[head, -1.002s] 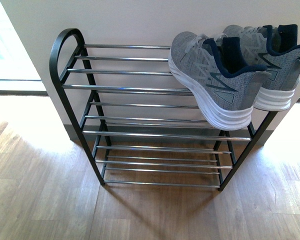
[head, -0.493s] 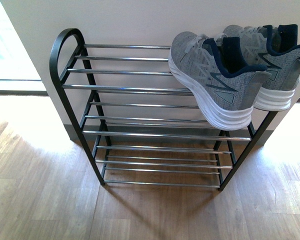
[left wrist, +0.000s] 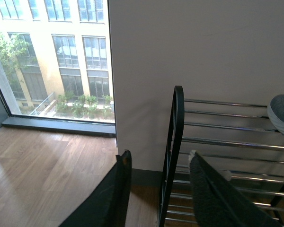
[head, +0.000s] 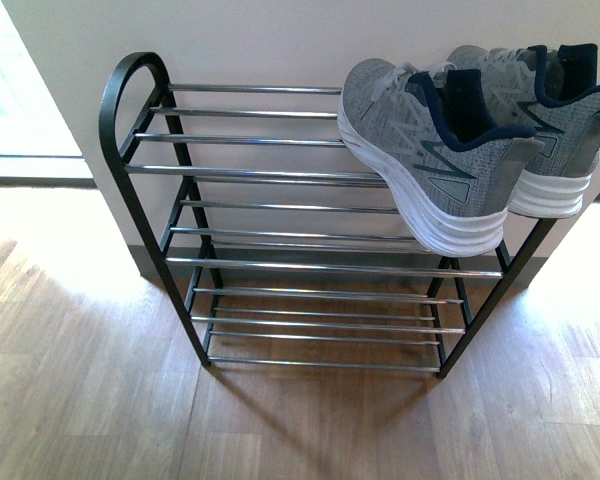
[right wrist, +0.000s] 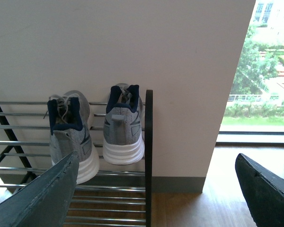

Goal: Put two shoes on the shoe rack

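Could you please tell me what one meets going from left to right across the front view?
Window → rack's black end loop → bare chrome bars → first sneaker → second sneaker.

Grey, white-soled sneakers (head: 420, 150); black-framed, chrome-barred shoe rack (head: 104, 110).

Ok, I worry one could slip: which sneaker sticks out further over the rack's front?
The sneaker nearer the rack's middle; its heel hangs further off the front than the end sneaker's.
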### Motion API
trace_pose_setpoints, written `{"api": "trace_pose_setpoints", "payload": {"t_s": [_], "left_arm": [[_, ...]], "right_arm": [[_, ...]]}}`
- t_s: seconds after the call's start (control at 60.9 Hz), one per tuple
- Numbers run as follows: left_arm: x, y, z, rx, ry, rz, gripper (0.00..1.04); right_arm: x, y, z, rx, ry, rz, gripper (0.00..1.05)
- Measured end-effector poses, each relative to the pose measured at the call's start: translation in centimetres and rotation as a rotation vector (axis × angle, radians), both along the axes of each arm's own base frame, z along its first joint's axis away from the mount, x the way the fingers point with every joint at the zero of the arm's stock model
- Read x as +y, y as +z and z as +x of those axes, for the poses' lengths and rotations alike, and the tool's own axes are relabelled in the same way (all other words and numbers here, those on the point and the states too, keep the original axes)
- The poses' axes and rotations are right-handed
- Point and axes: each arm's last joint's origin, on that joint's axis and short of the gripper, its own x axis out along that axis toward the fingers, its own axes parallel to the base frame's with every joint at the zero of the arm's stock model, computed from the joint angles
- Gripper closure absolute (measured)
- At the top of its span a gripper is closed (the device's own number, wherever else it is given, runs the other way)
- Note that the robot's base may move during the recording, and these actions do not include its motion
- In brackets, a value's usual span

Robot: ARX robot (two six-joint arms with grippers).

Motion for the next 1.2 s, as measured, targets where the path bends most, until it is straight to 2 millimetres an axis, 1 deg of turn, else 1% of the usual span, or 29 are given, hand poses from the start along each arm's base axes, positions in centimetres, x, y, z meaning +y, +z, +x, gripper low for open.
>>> {"api": "trace_pose_setpoints", "payload": {"t_s": [0.066,0.099,0.181,0.279,0.312,0.329,0.394,1.199], "left_arm": [[0.0,0.0,0.0,0.0,0.0,0.0,0.52],[0.0,0.0,0.0,0.0,0.001,0.0,0.45],[0.01,0.0,0.0,0.0,0.004,0.0,0.33],[0.01,0.0,0.0,0.0,0.003,0.0,0.13],[0.01,0.0,0.0,0.0,0.003,0.0,0.09],[0.01,0.0,0.0,0.0,0.002,0.001,0.08],[0.0,0.0,0.0,0.0,0.001,0.002,0.1],[0.01,0.02,0.0,-0.001,0.001,0.004,0.09]], "right_arm": [[0.0,0.0,0.0,0.0,0.0,0.0,0.09],[0.0,0.0,0.0,0.0,0.002,0.0,0.09],[0.01,0.0,0.0,0.0,0.004,0.0,0.09],[0.0,0.0,0.0,0.0,0.003,0.0,0.09],[0.0,-0.02,0.0,0.001,0.002,0.0,0.09],[0.0,-0.02,0.0,0.001,0.002,0.0,0.09],[-0.01,-0.02,0.0,0.001,0.0,0.0,0.09],[-0.01,0.0,0.0,0.0,0.0,0.0,0.09]]}}
